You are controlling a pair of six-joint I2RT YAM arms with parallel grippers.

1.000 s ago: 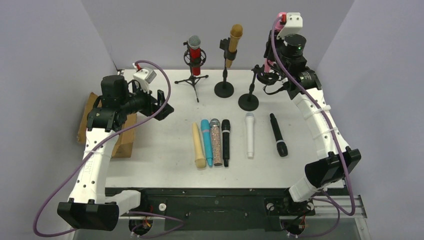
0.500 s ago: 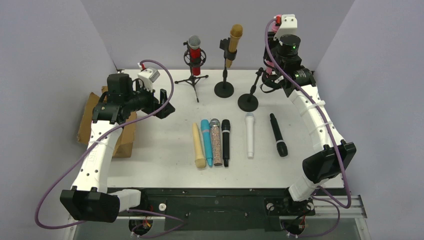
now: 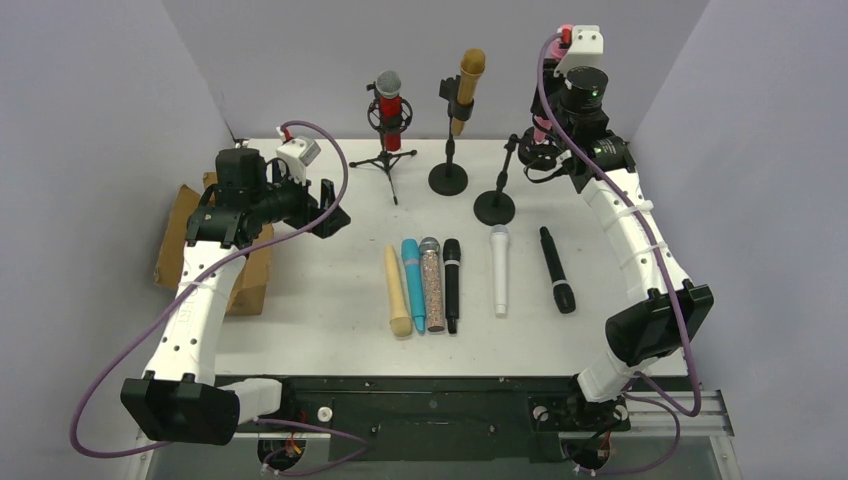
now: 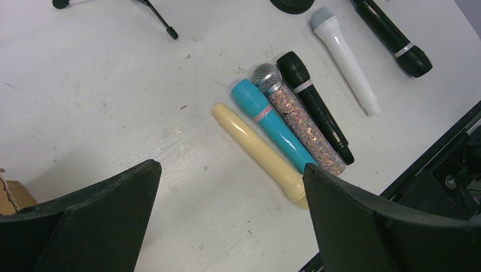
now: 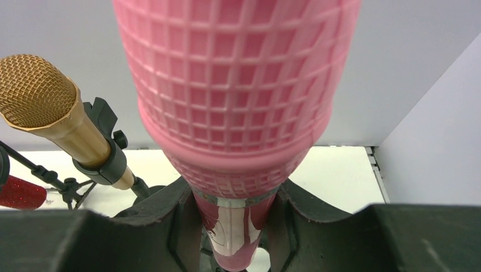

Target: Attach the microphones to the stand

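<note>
Mounted at the table's (image 3: pixel 320 290) far edge: red grey-meshed microphone (image 3: pixel 388 105) and golden-brown microphone (image 3: pixel 467 85); right gripper (image 5: pixel 235 225) clasps pink grid-headed microphone (image 5: pixel 238 96) at the black far-right stand (image 3: pixel 497 207); six stick microphones (image 3: pixel 499 270) lie near the front edge; left gripper (image 3: pixel 330 206) gapes empty.

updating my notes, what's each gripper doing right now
Left gripper: open, holding nothing.
Right gripper: closed on the pink microphone.

Bright, even, coming from above the white table (image 3: pixel 330 290); only faint, soft shadows on it. Crisp from overhead, no blur. Up close above the table, pink microphone (image 5: pixel 238 85) slightly soft, glare on its glossy shaft.
</note>
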